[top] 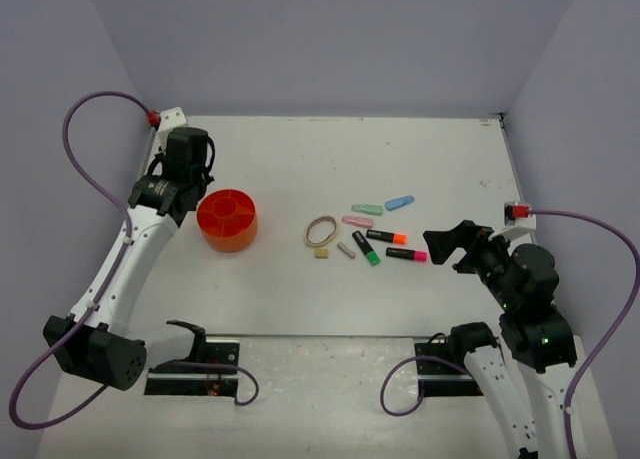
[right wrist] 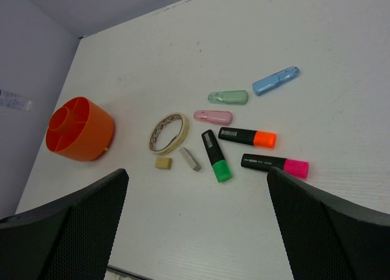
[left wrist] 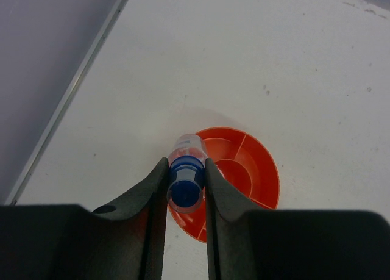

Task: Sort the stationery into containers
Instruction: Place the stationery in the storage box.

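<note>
My left gripper [left wrist: 186,182] is shut on the blue-capped bottle [left wrist: 187,173] and holds it above the back-left rim of the round orange tub [left wrist: 256,170], which also shows in the top view [top: 227,220] and the right wrist view [right wrist: 79,129]. My right gripper [right wrist: 198,188] is open and empty, above the table near the loose items. On the table lie green [right wrist: 214,155], orange [right wrist: 247,136] and pink [right wrist: 274,164] highlighters, pastel green [right wrist: 228,97], pink [right wrist: 212,116] and blue [right wrist: 275,81] bars, a band ring [right wrist: 169,133], a tan cube [right wrist: 163,163] and a grey piece [right wrist: 189,159].
The tub has divider compartments that look empty in the left wrist view. Grey walls close the table at the left, back and right. A metal rail [top: 330,337] runs along the near edge between the arm bases.
</note>
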Controlling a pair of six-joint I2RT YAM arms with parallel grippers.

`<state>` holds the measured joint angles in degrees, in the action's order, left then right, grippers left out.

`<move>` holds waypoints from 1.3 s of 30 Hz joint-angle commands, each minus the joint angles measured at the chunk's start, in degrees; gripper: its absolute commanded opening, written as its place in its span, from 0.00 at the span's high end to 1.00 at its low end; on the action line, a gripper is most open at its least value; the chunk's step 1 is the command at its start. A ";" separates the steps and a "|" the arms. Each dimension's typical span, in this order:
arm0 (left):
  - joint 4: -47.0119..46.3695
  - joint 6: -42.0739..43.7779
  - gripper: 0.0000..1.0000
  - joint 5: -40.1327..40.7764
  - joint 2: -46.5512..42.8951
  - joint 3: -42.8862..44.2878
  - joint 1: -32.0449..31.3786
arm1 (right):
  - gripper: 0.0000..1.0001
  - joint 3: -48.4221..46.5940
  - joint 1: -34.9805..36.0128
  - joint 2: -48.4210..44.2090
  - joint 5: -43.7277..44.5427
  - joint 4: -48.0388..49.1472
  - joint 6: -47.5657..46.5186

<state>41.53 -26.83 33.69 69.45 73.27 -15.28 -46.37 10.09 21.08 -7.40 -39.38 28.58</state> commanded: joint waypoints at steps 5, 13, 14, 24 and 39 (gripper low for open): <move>-5.66 -2.10 1.00 -2.97 2.74 -4.63 2.64 | 0.01 -0.13 0.20 0.36 -2.34 1.83 -0.91; -7.69 -3.14 1.00 -3.26 4.11 -7.92 3.24 | 0.01 0.05 0.72 0.10 -1.81 1.67 -1.00; -7.48 -3.27 1.00 -3.34 4.04 -8.11 3.17 | 0.01 0.05 0.72 0.03 -1.83 1.67 -0.98; -6.50 -3.60 1.00 -5.06 -0.82 -9.37 3.15 | 0.01 0.23 0.72 0.52 -2.27 2.11 -0.80; -7.07 -3.31 1.00 -5.12 0.16 -10.91 3.24 | 0.01 0.40 0.72 0.54 -2.71 2.02 -0.72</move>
<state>36.60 -29.40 28.85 69.87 62.15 -12.40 -46.37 10.59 21.10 -8.75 -38.96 28.49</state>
